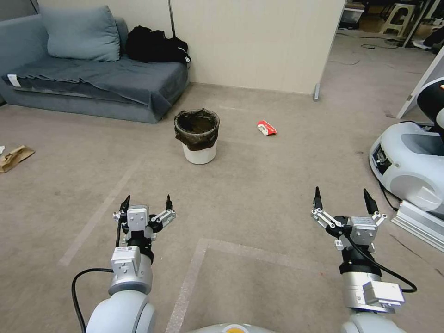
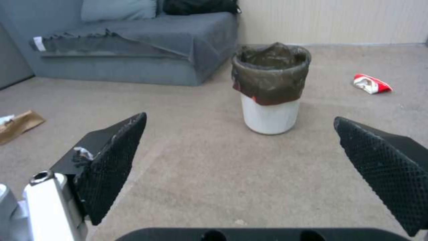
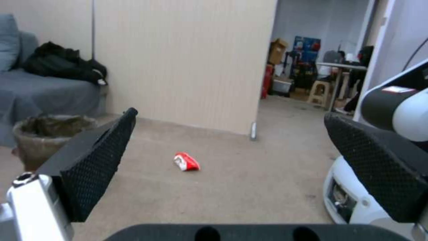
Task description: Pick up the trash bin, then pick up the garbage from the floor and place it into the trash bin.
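We note the trash bin point(image 1: 197, 137) upright on the carpeted floor point(image 1: 259, 194), just in front of the grey sofa point(image 1: 92, 78), its dark liner folded over the rim. A red-and-white wrapper point(image 1: 267, 128) lies near it, toward the robot's right; a brown paper scrap point(image 1: 14, 157) sits well apart at far left. Left end effector point(image 1: 146, 203) hangs spread wide and empty, short of the bin; right end effector point(image 1: 343, 198) likewise wide and empty. Our judgement: the bin pickup has not begun. We recommend closing in first, then pinching one rim wall with the left fingers, liner included, keeping the bin level so it does not tip
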### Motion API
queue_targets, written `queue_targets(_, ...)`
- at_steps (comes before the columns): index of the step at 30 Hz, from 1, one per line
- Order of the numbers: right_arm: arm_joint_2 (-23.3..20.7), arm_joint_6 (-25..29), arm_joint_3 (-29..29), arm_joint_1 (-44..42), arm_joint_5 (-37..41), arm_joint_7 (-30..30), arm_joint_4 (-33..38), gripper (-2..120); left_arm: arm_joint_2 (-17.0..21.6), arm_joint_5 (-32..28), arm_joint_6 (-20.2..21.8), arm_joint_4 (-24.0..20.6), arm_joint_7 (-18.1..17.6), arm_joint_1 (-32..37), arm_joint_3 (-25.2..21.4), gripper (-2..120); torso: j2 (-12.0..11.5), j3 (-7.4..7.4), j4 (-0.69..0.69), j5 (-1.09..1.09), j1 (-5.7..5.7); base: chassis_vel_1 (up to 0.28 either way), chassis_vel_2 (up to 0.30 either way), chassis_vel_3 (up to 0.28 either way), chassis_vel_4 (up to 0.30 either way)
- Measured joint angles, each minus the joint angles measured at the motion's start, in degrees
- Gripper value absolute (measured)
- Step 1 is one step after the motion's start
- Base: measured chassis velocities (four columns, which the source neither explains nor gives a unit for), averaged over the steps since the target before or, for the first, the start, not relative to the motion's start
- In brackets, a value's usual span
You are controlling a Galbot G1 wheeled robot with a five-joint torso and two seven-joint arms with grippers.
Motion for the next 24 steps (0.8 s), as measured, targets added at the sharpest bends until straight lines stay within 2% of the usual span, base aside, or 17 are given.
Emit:
queue_targets(14,-0.1,1.2,0.6,0.2,-1.1,-2.3,-1.7,100,0.0,0.0,-0.2,1.6,0.2,-0.8,0.0,100,0.0,0.00,0.00,0.02,0.00,0.000,0.000,0.000,0.000)
queue_targets(19,-0.1,1.8,0.7,0.2,-2.3,-2.9,-2.0,100,0.0,0.2,-0.2,1.7,0.2,-0.9,0.0,100,0.0,0.00,0.00,0.02,-0.01,-0.056,0.070,0.079,-0.054)
queue_targets(24,-0.1,1.9,0.7,0.1,-2.0,-2.9,-2.0,100,0.0,1.3,-0.1,1.8,0.1,-0.8,-0.1,100,0.0,0.00,0.01,0.02,0.00,-0.164,0.176,0.171,-0.173)
